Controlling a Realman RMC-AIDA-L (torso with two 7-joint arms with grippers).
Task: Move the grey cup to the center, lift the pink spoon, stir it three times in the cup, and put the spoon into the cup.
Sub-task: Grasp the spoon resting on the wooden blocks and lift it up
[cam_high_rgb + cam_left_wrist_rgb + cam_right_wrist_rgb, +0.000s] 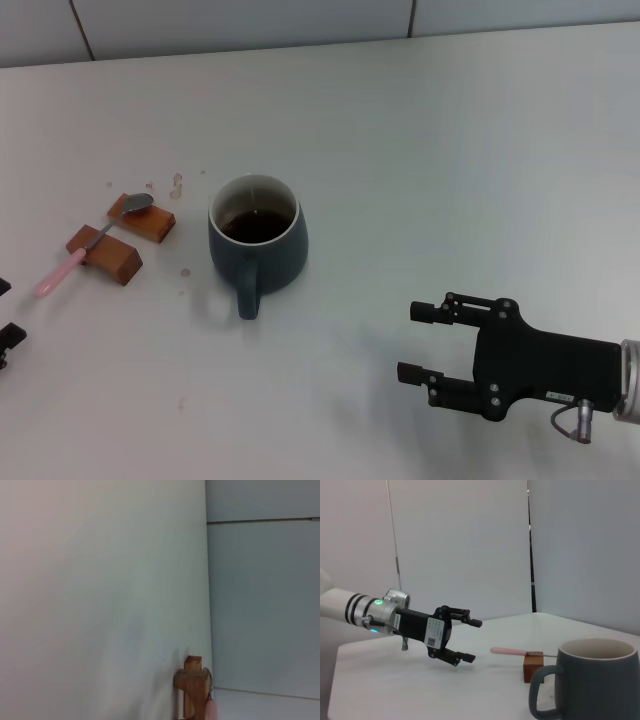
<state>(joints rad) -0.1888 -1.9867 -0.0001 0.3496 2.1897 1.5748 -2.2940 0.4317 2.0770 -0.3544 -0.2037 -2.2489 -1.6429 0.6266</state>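
Note:
The grey cup (256, 243) stands near the middle of the white table with dark liquid inside, its handle towards me. It also shows in the right wrist view (592, 682). The pink spoon (88, 245) lies across two brown wooden blocks left of the cup, its silver bowl on the far block and its pink handle sticking out towards my left arm. My right gripper (410, 342) is open and empty, low at the front right, pointing at the cup from a distance. My left gripper (472, 640) is open and empty, just short of the spoon's handle (510, 651).
The two brown wooden blocks (105, 255) (142, 219) sit side by side at the left; they also show in the left wrist view (192, 685). A few small stains (177, 184) mark the table behind them. A wall rises behind the table's far edge.

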